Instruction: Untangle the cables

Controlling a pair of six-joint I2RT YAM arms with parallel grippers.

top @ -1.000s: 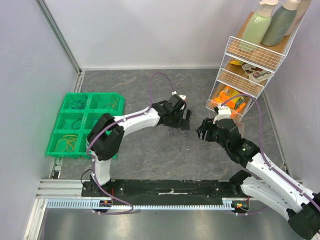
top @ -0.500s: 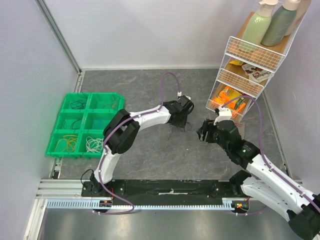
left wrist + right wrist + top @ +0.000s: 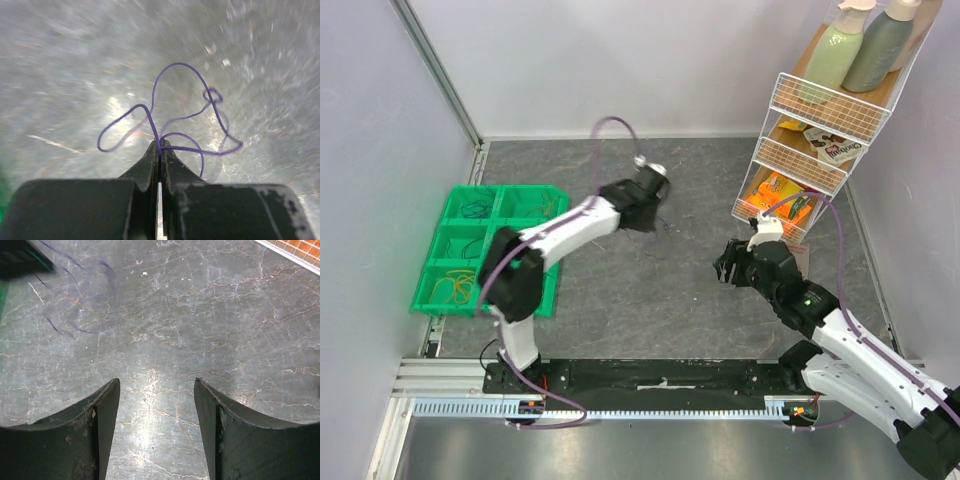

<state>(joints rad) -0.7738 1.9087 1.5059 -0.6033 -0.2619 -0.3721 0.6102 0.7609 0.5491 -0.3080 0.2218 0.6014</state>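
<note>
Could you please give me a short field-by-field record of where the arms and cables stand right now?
left pincer: shut on the purple cable
purple cable: single strand, loose loops hanging over the table
right pincer: open, empty, over the table
green tray: left of the arms, thin cables in several compartments
wire rack: far right, bottles on top

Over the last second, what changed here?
The left hand closed on the purple cable and carried it back and leftward, away from the right hand. The right hand stayed open and in place; the green bin and wire rack are unmoved.
</note>
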